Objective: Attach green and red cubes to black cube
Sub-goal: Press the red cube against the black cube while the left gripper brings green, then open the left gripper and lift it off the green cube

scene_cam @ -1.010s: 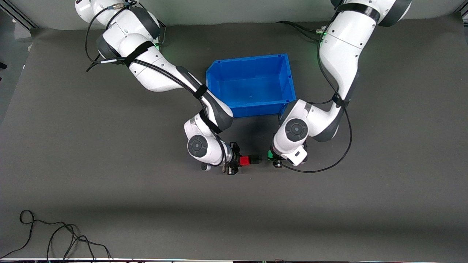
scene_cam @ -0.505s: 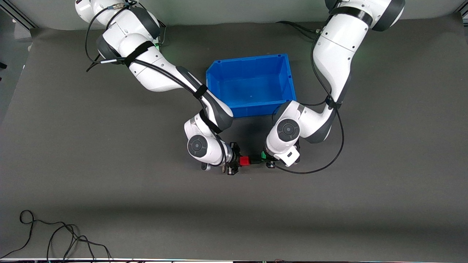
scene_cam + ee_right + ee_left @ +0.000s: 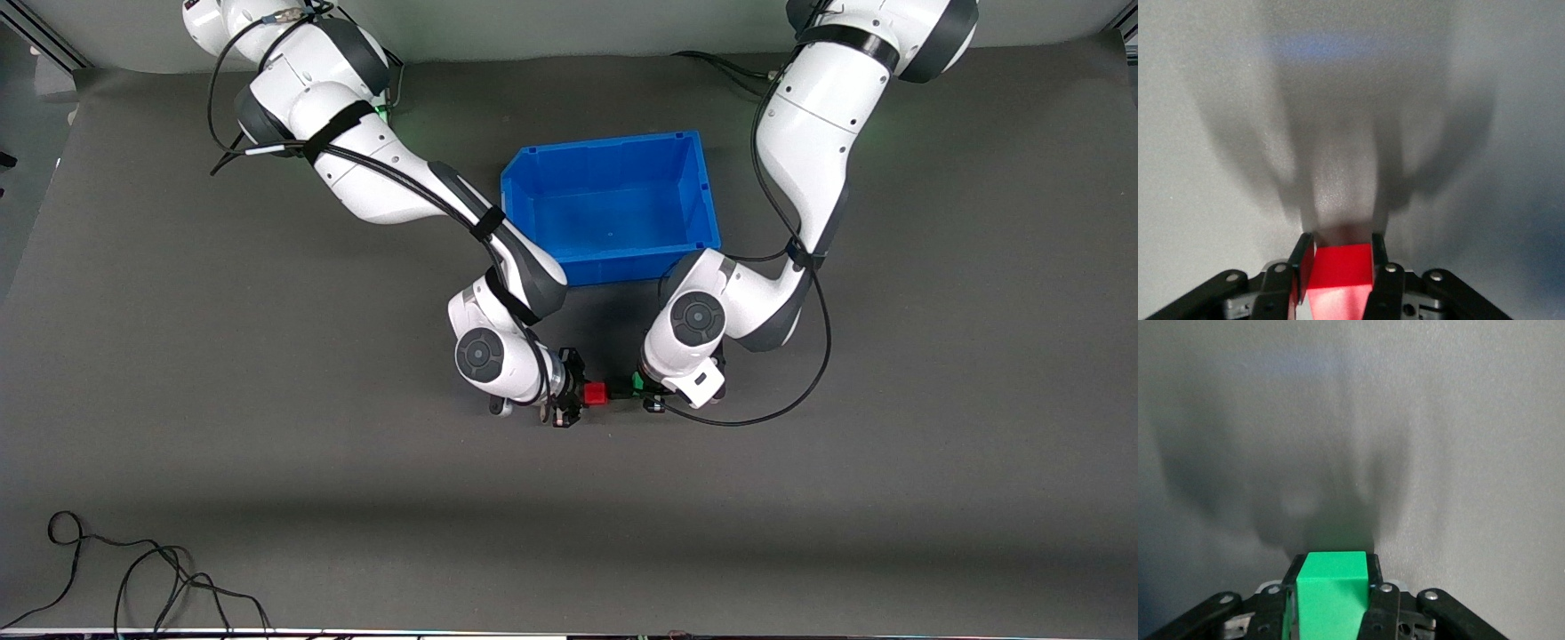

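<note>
1. Your black cube (image 3: 617,392) sits in the row between the red cube (image 3: 595,394) and the green cube (image 3: 637,383), over the grey mat (image 3: 267,400), nearer the front camera than the blue bin (image 3: 613,209).
2. Your right gripper (image 3: 580,397) is clamped on the red cube (image 3: 1338,277).
3. Your left gripper (image 3: 642,388) is clamped on the green cube (image 3: 1331,590).
4. From the front, all three cubes appear to be touching; you cannot confirm the joins.
</note>
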Tool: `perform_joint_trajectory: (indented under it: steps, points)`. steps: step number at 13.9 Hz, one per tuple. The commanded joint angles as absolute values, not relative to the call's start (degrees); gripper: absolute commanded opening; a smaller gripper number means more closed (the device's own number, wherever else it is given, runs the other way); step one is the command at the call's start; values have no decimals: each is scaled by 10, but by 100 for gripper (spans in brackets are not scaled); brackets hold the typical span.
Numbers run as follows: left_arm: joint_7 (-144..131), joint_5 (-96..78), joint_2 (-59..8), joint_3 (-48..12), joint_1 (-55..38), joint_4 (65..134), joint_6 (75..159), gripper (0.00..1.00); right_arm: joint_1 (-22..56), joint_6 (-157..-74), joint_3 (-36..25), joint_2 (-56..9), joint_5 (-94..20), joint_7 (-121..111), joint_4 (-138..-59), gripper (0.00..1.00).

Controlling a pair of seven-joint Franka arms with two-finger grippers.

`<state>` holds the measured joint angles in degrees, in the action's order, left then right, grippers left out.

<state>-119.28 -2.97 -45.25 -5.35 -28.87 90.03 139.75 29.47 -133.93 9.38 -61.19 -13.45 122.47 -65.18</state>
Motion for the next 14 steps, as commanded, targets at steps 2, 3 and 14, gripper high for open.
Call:
perform_joint_trajectory:
  steps: [2,3,14]
  points:
    - [-1198,-20,-463,-46,-309,882,1397,100,301,-1346,88,-627,-136,1238,-633,13]
    - [-1199,-20,-463,-46,-309,882,1397,100,301,-1346,88,-627,-136,1238,-633,13]
    - [-1189,-18,-453,-29,-229,778,1283,100,301,-1332,88,-619,-128,1240,-636,13]
